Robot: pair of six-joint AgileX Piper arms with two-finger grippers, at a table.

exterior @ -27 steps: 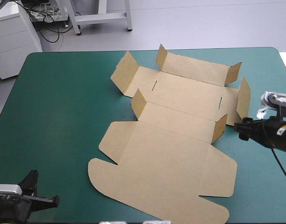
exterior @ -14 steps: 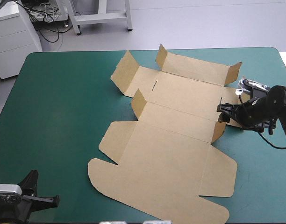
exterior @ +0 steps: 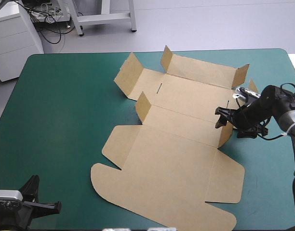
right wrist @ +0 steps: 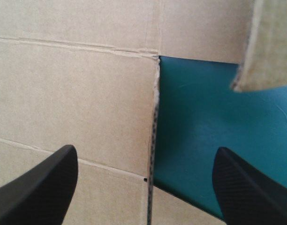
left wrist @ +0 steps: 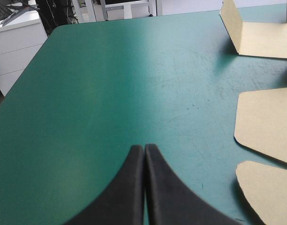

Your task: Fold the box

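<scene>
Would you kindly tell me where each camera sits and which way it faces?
High view: above and behind the robot, looking forward and down at the table and the box; left gripper at the near-left corner, right gripper at the box's right side.
Left wrist view: above the left wrist, looking across the table toward its far edge; its shut fingers show.
Right wrist view: above the right wrist, facing a box edge between its open fingers.
All three see the box.

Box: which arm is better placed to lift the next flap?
Right, probably. The right tool, open, straddles a board edge on the box's right side; the left tool, shut, sits by the table's near-left corner, off the board.
</scene>
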